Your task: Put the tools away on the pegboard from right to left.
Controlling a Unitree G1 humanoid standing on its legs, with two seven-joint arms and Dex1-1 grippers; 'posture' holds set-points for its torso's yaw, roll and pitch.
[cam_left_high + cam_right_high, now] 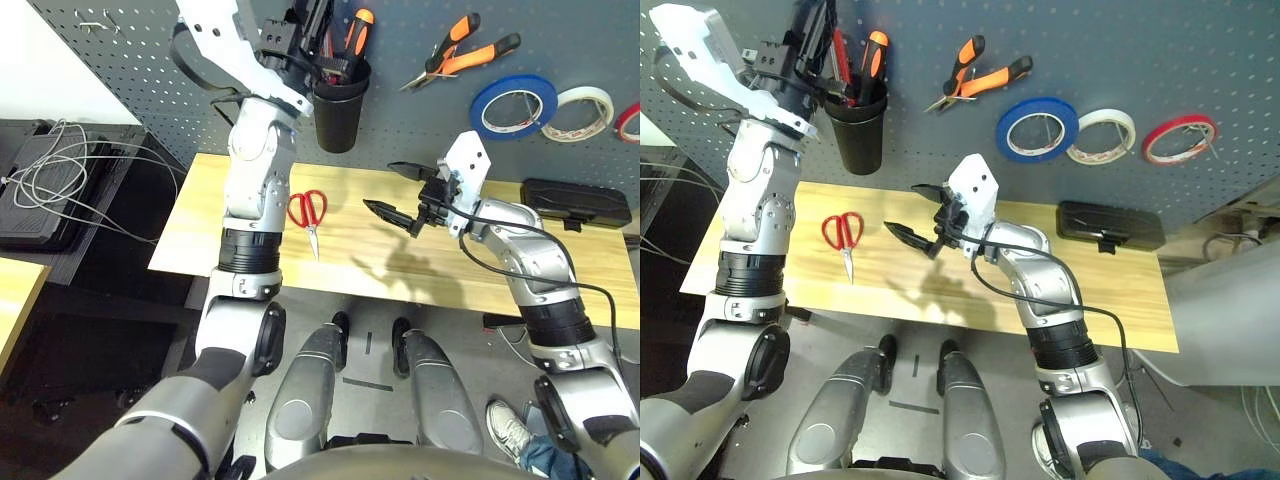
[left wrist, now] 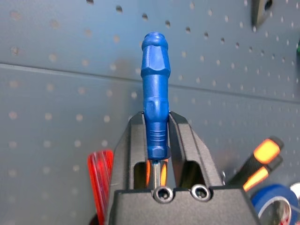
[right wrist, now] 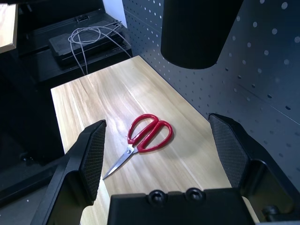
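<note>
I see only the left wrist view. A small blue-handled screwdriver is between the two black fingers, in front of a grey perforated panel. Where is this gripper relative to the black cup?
Observer: The left gripper is up at the dark grey perforated pegboard, close beside the rim of the black cup and just left of it.
Operator: Which tools remain on the table?
Observer: Only the red-handled scissors, lying flat on the light wooden table, below the cup.
Operator: And the right gripper?
Observer: The right gripper is open and holds nothing, above the table to the right of the scissors.
</note>
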